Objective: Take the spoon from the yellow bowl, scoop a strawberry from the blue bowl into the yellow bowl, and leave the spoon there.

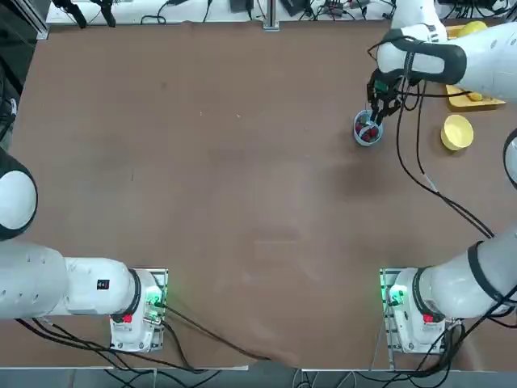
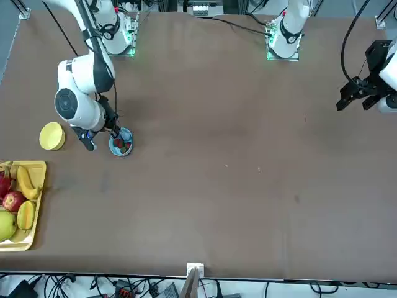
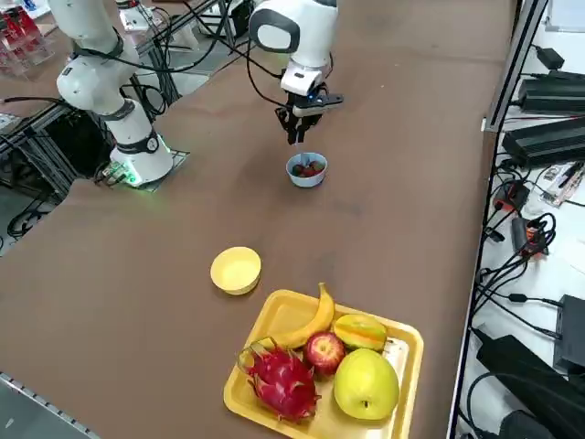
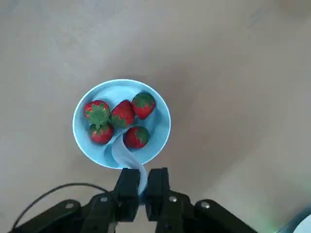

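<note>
Your right gripper [image 4: 141, 190] has its fingers [image 4: 127, 187] pinched together on the handle of the spoon [image 4: 127, 158], with only the thin handle between the pads. You can see the spoon running out from the fingertips, its pale bowl end dipping over the rim into the blue bowl [image 4: 158, 138]. The spoon's tip lies just beside one strawberry [image 4: 136, 137] near that rim, touching or nearly so; you cannot tell which. Four more strawberries sit further in, clustered across the middle of the bowl.

From overhead, you see the gripper [image 1: 376, 109] hanging above the blue bowl [image 1: 358, 130], pointing down, in the far right part of the table [image 1: 226, 186]. In the side view the gripper [image 3: 297, 128] stands a little above the blue bowl [image 3: 294, 173], on the side toward the arm's base.

The yellow bowl [image 1: 456, 132] sits well apart from the blue one, closer to the table's right edge, and it holds nothing. Beyond it, at the far right corner, you have a yellow tray [image 3: 402, 347] of fruit: a banana [image 3: 306, 325], an apple [image 3: 323, 352] and a dragon fruit [image 3: 281, 380] among them.
</note>
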Controlling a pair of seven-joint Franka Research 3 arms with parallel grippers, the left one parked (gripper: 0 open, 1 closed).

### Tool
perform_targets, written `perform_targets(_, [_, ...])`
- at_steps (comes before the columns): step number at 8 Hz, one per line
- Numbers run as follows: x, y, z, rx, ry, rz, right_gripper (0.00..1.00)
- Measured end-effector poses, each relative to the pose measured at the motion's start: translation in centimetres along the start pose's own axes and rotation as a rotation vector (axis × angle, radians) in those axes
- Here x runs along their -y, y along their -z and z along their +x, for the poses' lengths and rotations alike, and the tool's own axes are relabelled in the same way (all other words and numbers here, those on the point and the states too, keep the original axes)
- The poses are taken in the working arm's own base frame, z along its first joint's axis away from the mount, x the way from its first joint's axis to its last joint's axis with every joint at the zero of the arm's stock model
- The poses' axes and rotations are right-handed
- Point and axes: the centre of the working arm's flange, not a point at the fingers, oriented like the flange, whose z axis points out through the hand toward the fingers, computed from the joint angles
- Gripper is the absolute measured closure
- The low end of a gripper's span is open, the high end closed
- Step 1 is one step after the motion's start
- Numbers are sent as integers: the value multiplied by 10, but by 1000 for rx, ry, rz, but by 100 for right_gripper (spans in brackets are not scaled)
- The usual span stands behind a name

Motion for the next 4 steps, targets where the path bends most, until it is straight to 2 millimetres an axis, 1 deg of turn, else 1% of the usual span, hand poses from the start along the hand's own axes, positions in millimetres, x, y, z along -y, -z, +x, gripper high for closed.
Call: perform_targets(4, [15, 4, -6, -62, 77, -78, 89])
